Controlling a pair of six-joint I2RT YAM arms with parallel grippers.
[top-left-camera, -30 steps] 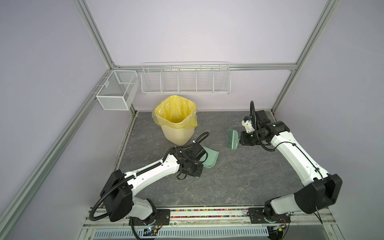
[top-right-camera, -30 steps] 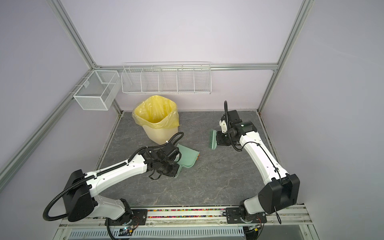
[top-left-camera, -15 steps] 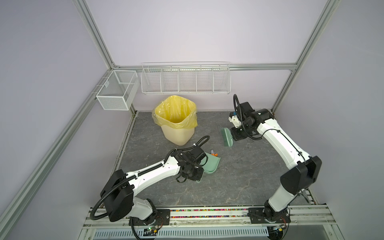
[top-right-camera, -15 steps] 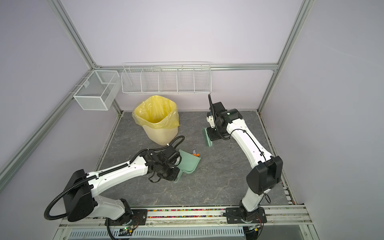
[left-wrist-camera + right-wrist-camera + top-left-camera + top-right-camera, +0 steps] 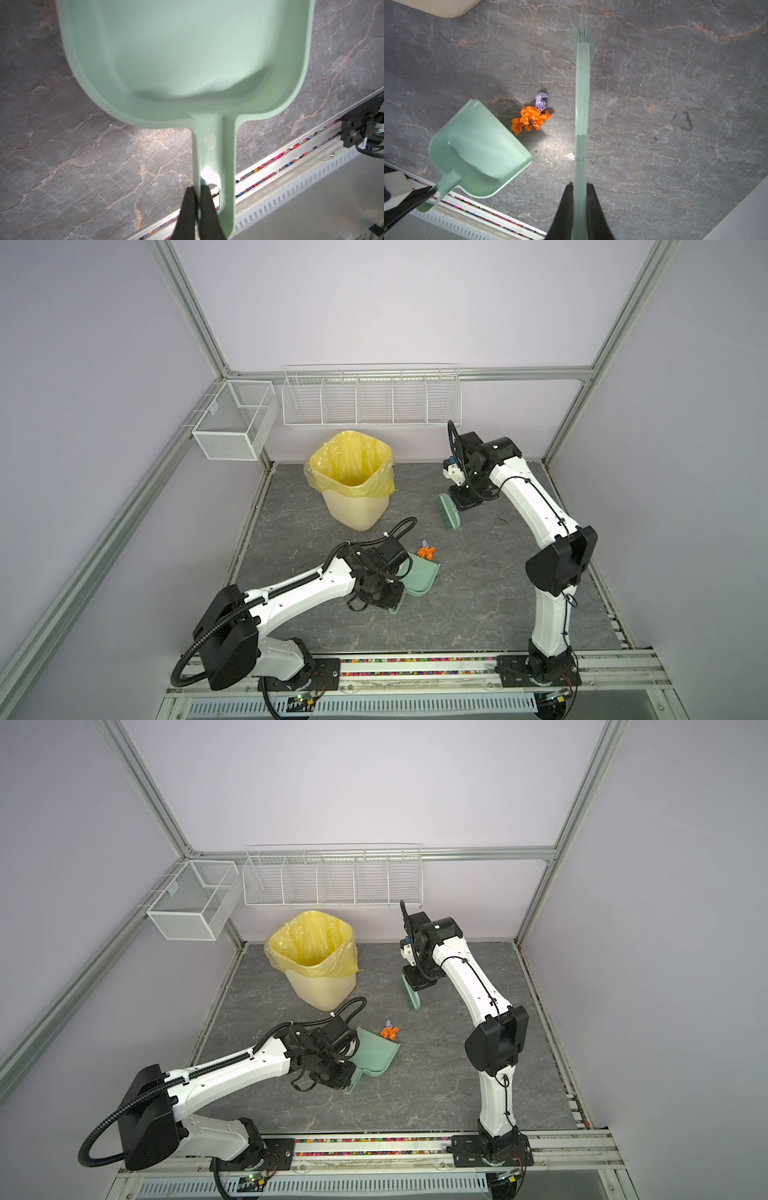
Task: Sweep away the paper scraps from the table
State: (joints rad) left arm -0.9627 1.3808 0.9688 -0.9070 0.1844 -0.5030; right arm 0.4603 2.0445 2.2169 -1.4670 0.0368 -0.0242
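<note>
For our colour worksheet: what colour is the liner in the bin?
Yellow: the liner shows best in a top view.

One each: dustpan point(image 5: 419, 578), brush point(image 5: 446, 512), bin point(image 5: 353, 510), lavender scrap point(image 5: 541, 100).

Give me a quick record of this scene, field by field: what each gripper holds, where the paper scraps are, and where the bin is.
Left gripper: shut on the dustpan handle
Right gripper: shut on the brush handle
Paper scraps: orange and lavender wads clustered on the table, just off the dustpan's open lip
Dustpan contents: no scraps visible inside
Brush to scraps: apart; the scraps lie between brush and dustpan
Bin: yellow-lined, upright near the back of the table
</note>
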